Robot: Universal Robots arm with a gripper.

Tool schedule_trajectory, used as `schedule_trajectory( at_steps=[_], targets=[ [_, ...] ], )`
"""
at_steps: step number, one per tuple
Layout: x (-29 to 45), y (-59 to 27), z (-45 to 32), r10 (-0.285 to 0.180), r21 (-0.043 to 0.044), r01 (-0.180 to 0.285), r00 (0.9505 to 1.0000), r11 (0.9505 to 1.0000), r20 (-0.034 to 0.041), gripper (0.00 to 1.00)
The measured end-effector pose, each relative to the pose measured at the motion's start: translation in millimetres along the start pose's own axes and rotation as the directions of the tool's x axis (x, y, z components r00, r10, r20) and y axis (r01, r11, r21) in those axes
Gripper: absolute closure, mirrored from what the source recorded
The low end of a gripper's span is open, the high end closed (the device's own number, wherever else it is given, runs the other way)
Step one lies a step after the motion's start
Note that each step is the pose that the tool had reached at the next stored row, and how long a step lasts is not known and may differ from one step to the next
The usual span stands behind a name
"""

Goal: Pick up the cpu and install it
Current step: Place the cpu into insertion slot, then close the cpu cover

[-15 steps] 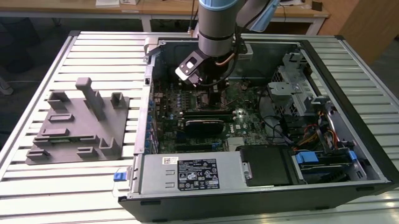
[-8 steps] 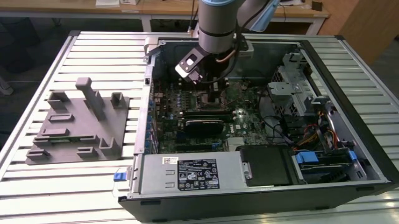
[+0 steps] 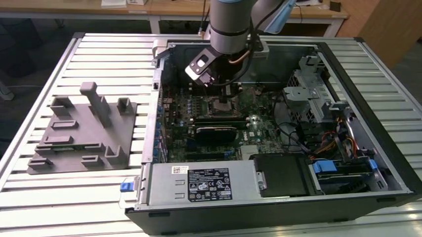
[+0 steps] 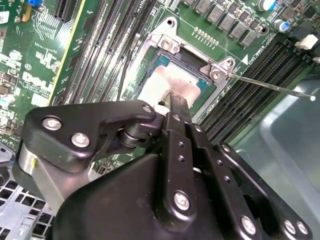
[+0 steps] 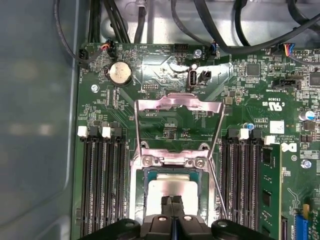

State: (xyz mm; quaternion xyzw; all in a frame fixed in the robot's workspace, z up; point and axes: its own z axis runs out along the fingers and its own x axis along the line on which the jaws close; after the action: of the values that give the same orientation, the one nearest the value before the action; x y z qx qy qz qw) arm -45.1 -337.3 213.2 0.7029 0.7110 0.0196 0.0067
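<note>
The small square cpu (image 5: 172, 192) had a pale silver top with a thin teal rim, against the dark green circuit board (image 5: 165, 125), which was lined with fine pale traces and black memory slots (image 5: 102, 185) tipped white. The matt black metal gripper (image 4: 177, 97) bore silver screw heads in the second wrist view. In the exterior view the blocky plastic fixture (image 3: 82, 131) was plain mid-grey, the ribbed metal table (image 3: 39, 74) pale grey, and the open computer case (image 3: 264, 219) black with blue tabs (image 3: 126, 186).
</note>
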Motion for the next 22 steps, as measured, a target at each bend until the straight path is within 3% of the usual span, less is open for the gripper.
schedule_trajectory(
  at_steps=[22],
  targets=[
    [0.3, 0.6, -14.7, 0.0, 0.0004, 0.0, 1.0, 1.0, 0.0, 0.89]
  ],
)
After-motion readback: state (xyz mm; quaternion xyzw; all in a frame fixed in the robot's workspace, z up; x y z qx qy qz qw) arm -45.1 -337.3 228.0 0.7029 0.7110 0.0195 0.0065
